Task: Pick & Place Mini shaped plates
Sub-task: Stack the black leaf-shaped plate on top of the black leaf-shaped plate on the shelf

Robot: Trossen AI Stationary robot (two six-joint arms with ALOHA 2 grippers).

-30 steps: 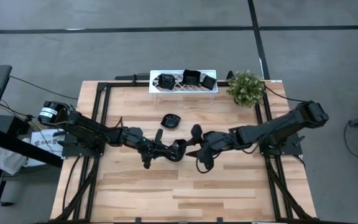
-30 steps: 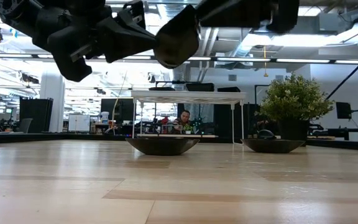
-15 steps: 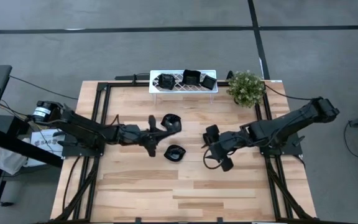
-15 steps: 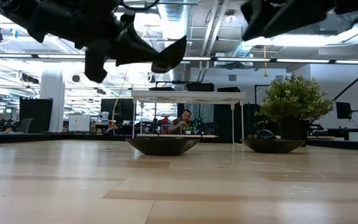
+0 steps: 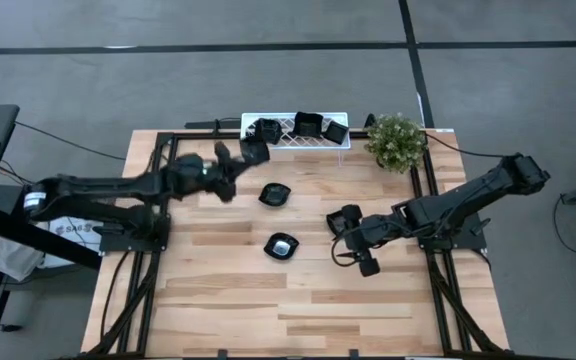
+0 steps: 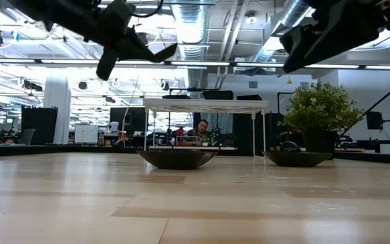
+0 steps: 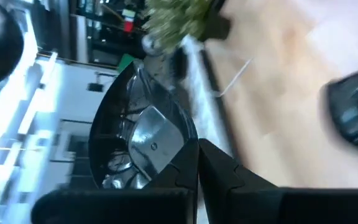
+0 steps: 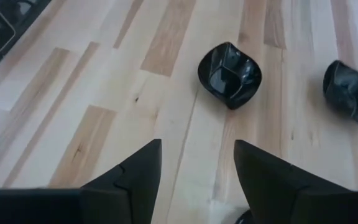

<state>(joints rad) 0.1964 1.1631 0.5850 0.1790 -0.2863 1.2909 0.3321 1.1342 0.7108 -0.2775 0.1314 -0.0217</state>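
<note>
Two dark, jointed arms with black cables along them; each hand, left hand [image 5: 236, 160] and right hand [image 5: 356, 243], ends in matte black wedge-shaped fingers [image 8: 129, 180].

Hardly any lettering can be read: only a white label [image 5: 68, 226] beside the table's left edge, under the left arm, carries dark print that seems to begin "SAB"; the rest of it is too small to make out
</note>
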